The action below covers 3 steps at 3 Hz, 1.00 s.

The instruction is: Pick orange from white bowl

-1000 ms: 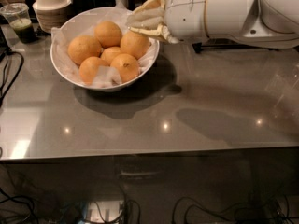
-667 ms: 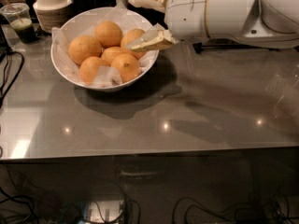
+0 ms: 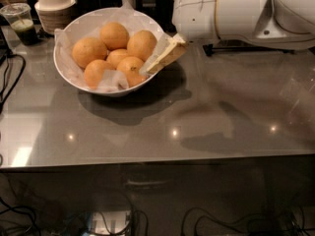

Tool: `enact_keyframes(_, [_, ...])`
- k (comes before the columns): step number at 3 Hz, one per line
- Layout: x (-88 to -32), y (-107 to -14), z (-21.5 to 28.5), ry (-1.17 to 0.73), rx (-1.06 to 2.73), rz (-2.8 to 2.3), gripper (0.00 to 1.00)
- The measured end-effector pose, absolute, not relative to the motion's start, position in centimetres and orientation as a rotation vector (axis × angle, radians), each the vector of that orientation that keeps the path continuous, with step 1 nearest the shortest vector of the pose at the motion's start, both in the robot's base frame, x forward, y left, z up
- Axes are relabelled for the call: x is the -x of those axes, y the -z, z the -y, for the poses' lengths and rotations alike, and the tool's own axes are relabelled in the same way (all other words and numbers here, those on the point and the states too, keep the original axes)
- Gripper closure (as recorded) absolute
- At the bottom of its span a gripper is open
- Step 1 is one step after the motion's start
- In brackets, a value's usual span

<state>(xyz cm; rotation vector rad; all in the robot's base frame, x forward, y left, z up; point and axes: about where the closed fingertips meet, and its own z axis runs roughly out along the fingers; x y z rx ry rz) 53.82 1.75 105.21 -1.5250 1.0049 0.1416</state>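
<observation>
The white bowl (image 3: 66, 75), lined with crinkled white paper, sits at the back left of the grey table and holds several oranges. The rightmost orange (image 3: 141, 44) lies closest to my gripper (image 3: 158, 29), which reaches in from the upper right on a bulky white arm. The gripper is open and holds nothing. Its lower finger (image 3: 165, 57) slants down-left, with the tip at the bowl's right rim beside a front orange (image 3: 129, 67). The upper finger is mostly cut off by the top edge of the view.
A stack of beige ribbed bowls (image 3: 53, 6) and a plastic cup with a green drink (image 3: 19, 22) stand behind the bowl at the left. Black cables (image 3: 10, 70) trail over the table's left edge. The table's front edge (image 3: 157, 161) runs across the lower part of the view.
The fingers, partly open above the rightmost orange a second ago, have spread further apart. The lower one has dropped to the bowl's right rim and the upper one has risen to the top edge.
</observation>
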Motion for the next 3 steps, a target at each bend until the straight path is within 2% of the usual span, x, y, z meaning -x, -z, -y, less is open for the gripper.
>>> enact_keyframes(3, [-59.9, -105.0, -0.2, -0.109, 1.816, -1.161, 0.0])
